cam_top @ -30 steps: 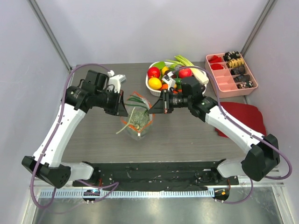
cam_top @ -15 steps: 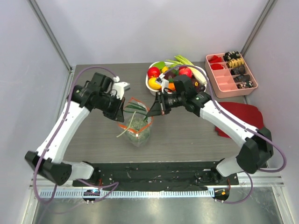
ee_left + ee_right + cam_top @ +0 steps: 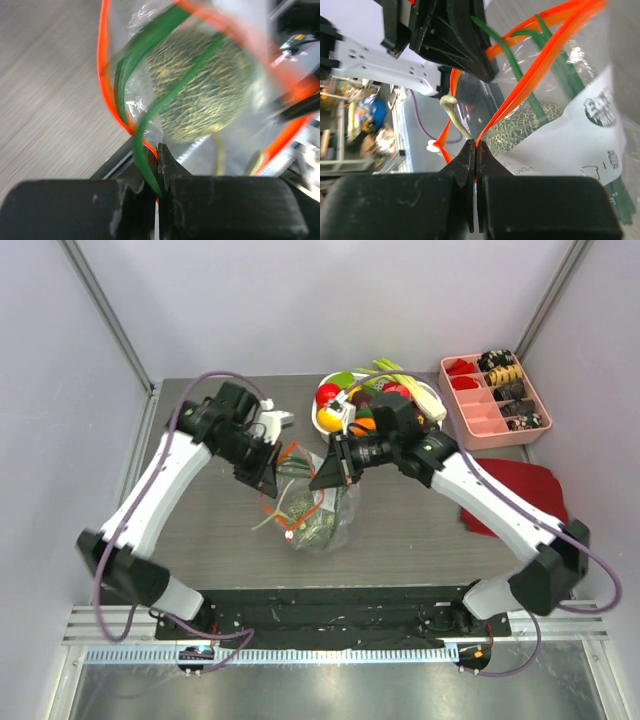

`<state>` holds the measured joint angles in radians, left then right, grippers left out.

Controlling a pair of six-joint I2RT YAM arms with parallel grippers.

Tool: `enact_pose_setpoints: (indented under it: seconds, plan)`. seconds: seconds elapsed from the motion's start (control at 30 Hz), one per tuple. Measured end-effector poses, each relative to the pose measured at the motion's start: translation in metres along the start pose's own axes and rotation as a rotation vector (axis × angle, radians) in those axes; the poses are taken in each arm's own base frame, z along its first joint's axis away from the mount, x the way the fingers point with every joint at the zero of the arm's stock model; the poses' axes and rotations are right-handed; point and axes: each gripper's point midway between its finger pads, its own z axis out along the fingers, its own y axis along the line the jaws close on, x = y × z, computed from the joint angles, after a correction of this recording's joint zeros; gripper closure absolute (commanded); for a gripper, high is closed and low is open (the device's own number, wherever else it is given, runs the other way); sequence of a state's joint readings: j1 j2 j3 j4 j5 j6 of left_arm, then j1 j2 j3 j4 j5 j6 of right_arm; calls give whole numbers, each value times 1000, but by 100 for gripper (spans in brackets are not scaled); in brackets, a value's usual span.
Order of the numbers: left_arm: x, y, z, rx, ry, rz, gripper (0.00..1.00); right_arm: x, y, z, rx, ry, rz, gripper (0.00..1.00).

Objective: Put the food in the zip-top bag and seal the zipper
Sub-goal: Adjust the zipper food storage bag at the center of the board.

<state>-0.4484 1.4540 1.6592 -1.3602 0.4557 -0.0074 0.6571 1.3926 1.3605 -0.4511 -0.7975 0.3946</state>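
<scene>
The zip-top bag [image 3: 322, 518] hangs between my two grippers, its mouth upward. Inside it lie food pieces: a round grey-green netted head [image 3: 205, 90] and long green stalks [image 3: 150, 40]. My left gripper [image 3: 159, 150] is shut on one side of the orange-red zipper [image 3: 102, 75], with a green stalk caught at its tips. Opposite it, my right gripper [image 3: 475, 145] is shut on the other side of the zipper [image 3: 530, 75], beside the bag's white printed patch [image 3: 580, 135]. From above, the left gripper [image 3: 272, 478] and right gripper [image 3: 320, 475] face each other across the bag's mouth.
A white bowl [image 3: 322, 426] behind the bag holds more food, including a red fruit [image 3: 327, 394] and a yellow one [image 3: 330, 418]. A pink divided tray [image 3: 470, 422] stands at the back right. A dark red cloth [image 3: 525, 490] lies at the right.
Both grippers stayed shut on the bag's mouth; the left one sank a little and the right one rose a little. The bag came along and now hangs fuller, further right.
</scene>
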Motion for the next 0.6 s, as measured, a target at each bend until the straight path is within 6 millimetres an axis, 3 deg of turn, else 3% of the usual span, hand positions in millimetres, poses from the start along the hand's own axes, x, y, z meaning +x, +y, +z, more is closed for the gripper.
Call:
enact_pose_setpoints:
  seconds: [0.07, 0.13, 0.23, 0.37, 0.47, 0.53, 0.6]
  plan:
    - [-6, 5, 20, 64, 56, -39, 100, 12, -19, 14, 17, 61, 71, 99]
    - [-18, 13, 21, 79, 45, -77, 100, 16, -24, 17, 34, 91, 121, 99]
    - [-33, 13, -10, 44, -116, -57, 100, -4, -9, 6, 28, 29, 56, 99]
    - [-14, -20, -50, 71, -189, -11, 100, -15, 6, -8, -2, 1, -7, 99]
    - [-35, -32, -71, 79, -300, 47, 100, -27, 8, -8, -13, -19, -12, 99]
    - [-30, -24, -64, 44, -312, 30, 100, -27, 3, -11, 13, -52, -31, 99]
    - [-8, -4, -35, 0, -213, -35, 100, -12, -12, -9, 50, -46, -24, 99]
